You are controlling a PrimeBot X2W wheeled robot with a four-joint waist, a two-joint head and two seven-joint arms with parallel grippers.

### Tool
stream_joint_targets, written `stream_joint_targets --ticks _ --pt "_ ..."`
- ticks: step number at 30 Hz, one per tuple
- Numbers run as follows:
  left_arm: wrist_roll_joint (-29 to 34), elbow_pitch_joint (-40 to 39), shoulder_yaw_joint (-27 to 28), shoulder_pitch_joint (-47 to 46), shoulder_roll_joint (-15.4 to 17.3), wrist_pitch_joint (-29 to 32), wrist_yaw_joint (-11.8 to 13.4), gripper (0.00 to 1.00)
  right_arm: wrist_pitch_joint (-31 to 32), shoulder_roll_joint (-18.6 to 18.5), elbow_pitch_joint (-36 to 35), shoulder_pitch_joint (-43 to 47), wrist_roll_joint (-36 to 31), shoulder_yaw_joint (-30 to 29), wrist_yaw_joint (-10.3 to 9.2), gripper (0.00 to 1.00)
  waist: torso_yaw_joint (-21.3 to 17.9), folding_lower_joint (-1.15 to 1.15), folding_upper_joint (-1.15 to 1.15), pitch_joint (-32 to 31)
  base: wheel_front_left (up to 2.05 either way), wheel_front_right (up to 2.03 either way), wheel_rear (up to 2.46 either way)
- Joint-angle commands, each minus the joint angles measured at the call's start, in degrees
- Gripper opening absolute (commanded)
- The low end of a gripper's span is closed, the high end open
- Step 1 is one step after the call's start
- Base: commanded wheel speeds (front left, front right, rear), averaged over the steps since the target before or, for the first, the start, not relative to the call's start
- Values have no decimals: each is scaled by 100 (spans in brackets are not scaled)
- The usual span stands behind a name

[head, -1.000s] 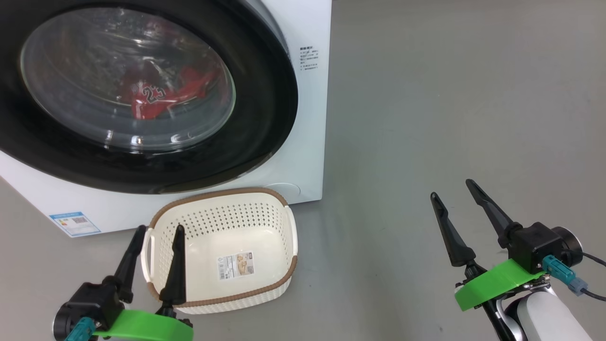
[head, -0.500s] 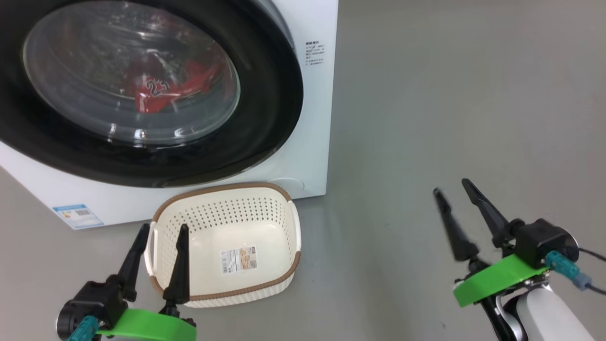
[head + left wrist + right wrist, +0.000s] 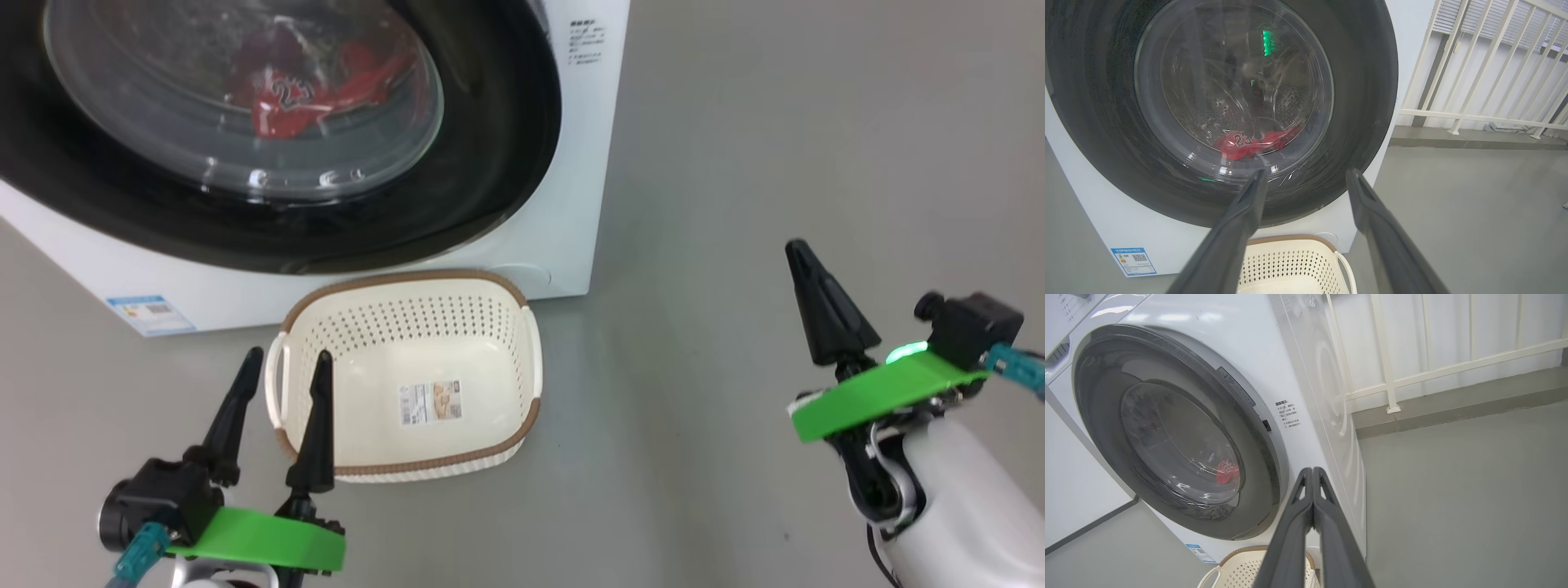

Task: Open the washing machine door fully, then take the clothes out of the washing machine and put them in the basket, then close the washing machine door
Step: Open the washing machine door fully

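Observation:
The washing machine (image 3: 571, 204) stands at the upper left with its round black-rimmed door (image 3: 490, 163) slightly ajar. Behind the glass lies a red jersey numbered 23 (image 3: 286, 102), which also shows as the clothes (image 3: 1241, 143) in the left wrist view and as a small red patch (image 3: 1227, 471) in the right wrist view. The cream basket (image 3: 408, 371) sits on the floor before the machine, holding nothing but its paper label. My left gripper (image 3: 286, 363) is open by the basket's left rim. My right gripper (image 3: 796, 249) is shut and holds nothing, out over the floor to the right; its fingertips (image 3: 1312, 470) meet.
Grey floor (image 3: 775, 122) spreads to the right of the machine. A white railing (image 3: 1392, 375) and a low kerb stand behind it. A blue label sticker (image 3: 151, 310) marks the machine's lower left front.
My right gripper has closed from open and moved a little on the level. The head camera has shifted, so machine and basket sit further right and up in the picture. Left gripper unchanged.

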Motion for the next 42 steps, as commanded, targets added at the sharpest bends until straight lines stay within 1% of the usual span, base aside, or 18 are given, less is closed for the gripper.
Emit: stream_joint_targets --ticks 1,6,11,15,20,25,31,37,38,42 --pt "-4 -196 136 -230 84 -70 -32 100 -36 -88 -63 -235 262 188 39 0 114 0 0 161 0 0 0" --pt "-53 -334 54 -325 84 -70 -17 100 -11 -353 200 -791 1393 669 39 0 226 0 0 455 0 0 0" --pt "-116 -398 23 -439 84 -70 -4 100 302 -597 316 -1335 2489 1185 39 0 312 0 0 740 0 0 0" --pt "-135 -451 5 -560 84 -70 -1 100 606 -732 237 -1752 3344 1406 39 0 358 0 0 965 0 0 0" --pt "-158 -535 -43 -710 84 -70 16 100 872 -851 149 -2290 4087 1525 39 0 402 0 0 1262 0 0 0" --pt "-149 -608 -138 -879 84 -70 37 100 1309 -929 122 -2771 4712 1531 39 0 492 0 0 1547 0 0 0" --pt "-149 -690 -251 -1067 84 -70 83 100 2026 -935 -41 -3258 5492 1236 39 0 618 0 0 1872 0 0 0" --pt "-158 -754 -343 -1178 84 -70 113 100 2714 -858 -48 -3678 5974 883 39 0 723 0 0 2160 0 0 0" --pt "-158 -754 -343 -1178 84 -70 113 100 2714 -858 -48 -3678 5974 883 39 0 723 0 0 2160 0 0 0" --pt "-167 -793 -424 -1251 84 -70 134 100 3321 -770 17 -3944 6261 697 39 0 795 0 0 2348 0 0 0"
